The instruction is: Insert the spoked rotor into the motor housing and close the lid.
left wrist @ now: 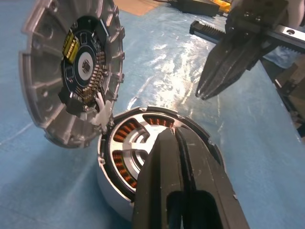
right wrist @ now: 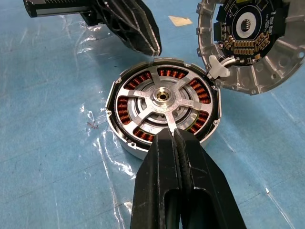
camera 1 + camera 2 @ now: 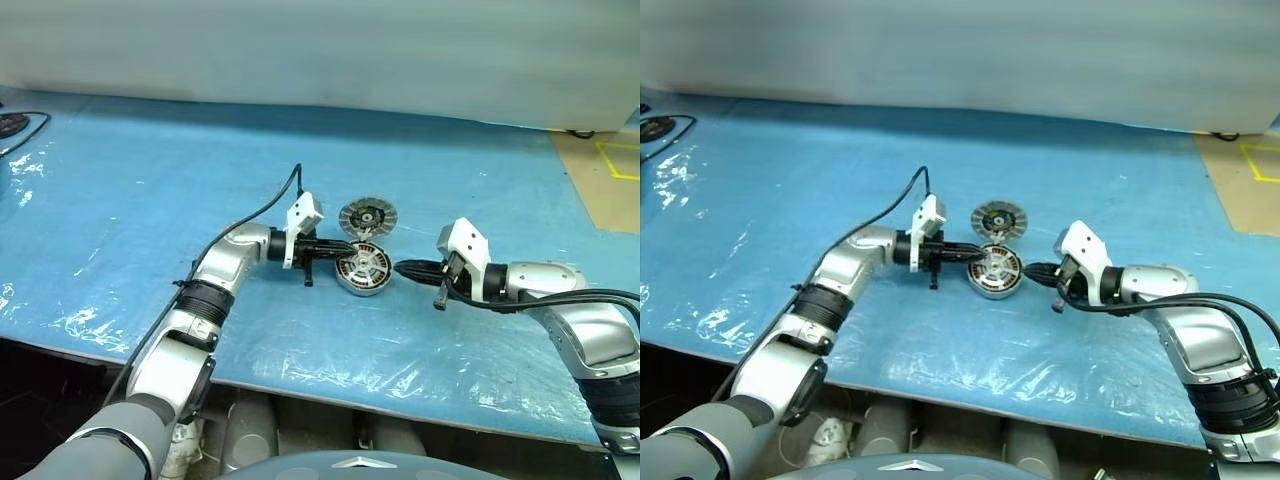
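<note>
Right claw (image 2: 172, 136), fingers pressed together, tips at near rim of motor housing (image 2: 163, 106); nothing gripped. Spoked rotor (image 2: 165, 98) already seated inside housing, copper windings visible between its arms. Left claw (image 2: 145, 40), fingers likewise together and empty, just beyond housing's far rim. Hinged lid (image 2: 252, 43) farther off, tilted open beside housing on blue worktop (image 2: 52, 157). Step in hand, judged: lid closing. Next move: swinging lid over housing, pressing flat

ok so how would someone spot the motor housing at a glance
On the blue sheet, look between the two black grippers. The motor housing is the short silver ring with copper windings under a spoked plate. The hinged lid beside it shows a dark circuit board instead.
</note>
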Robot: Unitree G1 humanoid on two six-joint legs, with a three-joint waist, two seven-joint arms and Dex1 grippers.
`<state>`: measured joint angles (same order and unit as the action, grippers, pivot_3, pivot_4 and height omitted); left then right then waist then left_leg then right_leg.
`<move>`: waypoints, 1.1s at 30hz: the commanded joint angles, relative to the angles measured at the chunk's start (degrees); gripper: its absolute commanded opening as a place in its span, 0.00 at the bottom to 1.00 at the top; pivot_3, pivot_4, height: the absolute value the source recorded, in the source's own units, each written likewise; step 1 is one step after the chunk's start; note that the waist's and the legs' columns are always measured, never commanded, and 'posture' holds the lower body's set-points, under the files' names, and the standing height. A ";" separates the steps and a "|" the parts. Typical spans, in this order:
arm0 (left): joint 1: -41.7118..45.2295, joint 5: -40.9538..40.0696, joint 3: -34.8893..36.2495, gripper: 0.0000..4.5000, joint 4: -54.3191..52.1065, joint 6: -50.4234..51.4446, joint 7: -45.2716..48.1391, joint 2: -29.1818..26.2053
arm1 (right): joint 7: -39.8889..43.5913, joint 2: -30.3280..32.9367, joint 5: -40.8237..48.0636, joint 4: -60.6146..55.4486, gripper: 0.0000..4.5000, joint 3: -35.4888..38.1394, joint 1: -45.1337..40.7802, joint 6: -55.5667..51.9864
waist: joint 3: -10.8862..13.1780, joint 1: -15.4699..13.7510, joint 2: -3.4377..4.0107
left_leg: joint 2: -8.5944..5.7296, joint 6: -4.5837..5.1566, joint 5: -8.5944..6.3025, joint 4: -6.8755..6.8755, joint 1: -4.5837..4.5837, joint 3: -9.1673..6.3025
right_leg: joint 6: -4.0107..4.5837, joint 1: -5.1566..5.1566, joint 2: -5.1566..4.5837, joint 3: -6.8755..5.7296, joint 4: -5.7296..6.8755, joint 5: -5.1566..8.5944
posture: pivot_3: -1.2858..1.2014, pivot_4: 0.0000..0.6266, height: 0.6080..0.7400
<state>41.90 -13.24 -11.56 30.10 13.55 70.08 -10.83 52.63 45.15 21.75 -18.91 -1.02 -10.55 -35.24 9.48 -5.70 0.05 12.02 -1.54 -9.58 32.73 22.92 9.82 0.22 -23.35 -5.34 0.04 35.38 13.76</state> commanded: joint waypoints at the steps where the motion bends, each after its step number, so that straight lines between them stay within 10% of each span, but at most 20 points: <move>1: 0.05 1.58 -0.88 0.00 0.30 -3.51 -1.43 0.97 | -0.16 0.13 1.16 -2.43 0.00 1.79 0.09 0.50 | 0.00 0.01 0.00 | 0.00 0.00 0.00 0.00 0.00 0.00 | 0.00 0.00 0.00 0.00 0.00 0.00 | 0.52 0.24 1.00; 14: -3.98 8.92 -6.42 0.00 1.26 -7.22 -7.12 1.92 | -1.06 -0.26 1.27 -2.51 0.00 1.22 -0.19 0.71 | 0.00 0.02 0.00 | -0.01 -0.12 -0.11 0.01 -0.06 -0.01 | -0.01 0.07 -0.01 0.00 -0.02 0.00 | 0.52 0.24 1.00; 33: 2.44 -7.22 8.26 0.00 -4.34 -5.10 -3.14 0.43 | -2.56 -6.47 6.85 -4.45 0.00 6.95 5.08 5.59 | 0.00 -0.01 0.00 | 0.01 -0.06 -0.13 0.00 0.00 -0.01 | 0.00 0.00 0.01 -0.01 -0.03 0.00 | 0.52 0.24 1.00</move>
<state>42.29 -18.99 -5.01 26.36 9.79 67.03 -10.01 50.30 39.25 27.11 -20.94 3.35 -6.32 -32.25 9.48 -5.72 0.06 12.03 -1.59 -9.71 32.73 22.96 9.81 0.22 -23.38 -5.34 0.02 35.34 13.76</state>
